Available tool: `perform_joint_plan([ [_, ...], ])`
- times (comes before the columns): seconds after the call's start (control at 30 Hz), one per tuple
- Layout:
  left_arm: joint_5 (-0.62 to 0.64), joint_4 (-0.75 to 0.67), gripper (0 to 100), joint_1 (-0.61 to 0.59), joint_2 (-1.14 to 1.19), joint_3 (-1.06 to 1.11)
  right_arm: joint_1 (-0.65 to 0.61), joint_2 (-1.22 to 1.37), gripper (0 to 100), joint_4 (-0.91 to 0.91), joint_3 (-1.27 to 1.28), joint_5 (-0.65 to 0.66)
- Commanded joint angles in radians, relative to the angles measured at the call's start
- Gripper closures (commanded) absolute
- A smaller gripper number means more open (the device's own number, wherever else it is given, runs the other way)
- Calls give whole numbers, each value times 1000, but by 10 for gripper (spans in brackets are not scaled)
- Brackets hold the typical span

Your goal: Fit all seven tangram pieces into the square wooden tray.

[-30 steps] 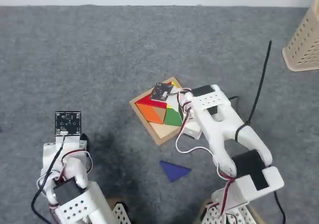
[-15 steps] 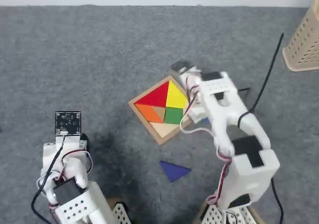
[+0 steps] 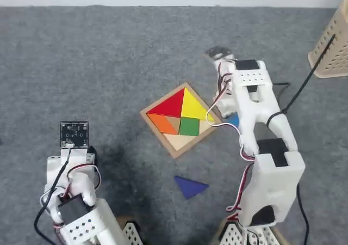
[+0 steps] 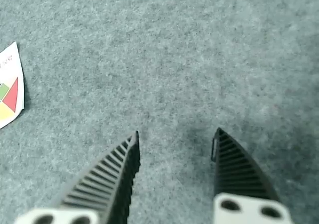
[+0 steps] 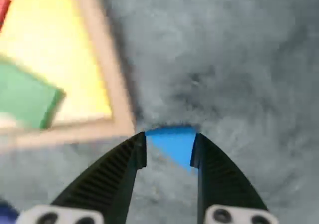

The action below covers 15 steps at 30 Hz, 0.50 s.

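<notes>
Right gripper clamped on a light blue piece, square wooden tray corner just beyond its fingertips, dark blue triangle on the carpet well apart from it, left gripper fingers spread over bare carpet

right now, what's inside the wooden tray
The wooden tray holds a red triangle, yellow triangle, orange parallelogram and green square; its near part is bare wood. Wires cover its corner nearest the right claw, which grips a light blue piece outside the tray.
</notes>
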Motion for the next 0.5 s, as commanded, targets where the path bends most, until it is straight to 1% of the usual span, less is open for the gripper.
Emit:
perform_joint_plan([
  [0.0, -8, 5, 780, 6, -9, -5, 33, -47, 835, 59, -55, 379],
  [0.07, -8, 5, 780, 6, -9, -5, 54, -22, 835, 56, -60, 471],
  [0.27, -8, 5, 780, 6, -9, -5, 73, 56, 790, 16, -58, 574],
  [0.33, -8, 5, 780, 6, -9, -5, 74, 85, 789, -4, -57, 597],
  [0.47, -8, 5, 780, 6, -9, -5, 73, 130, 789, -31, -60, 598],
])
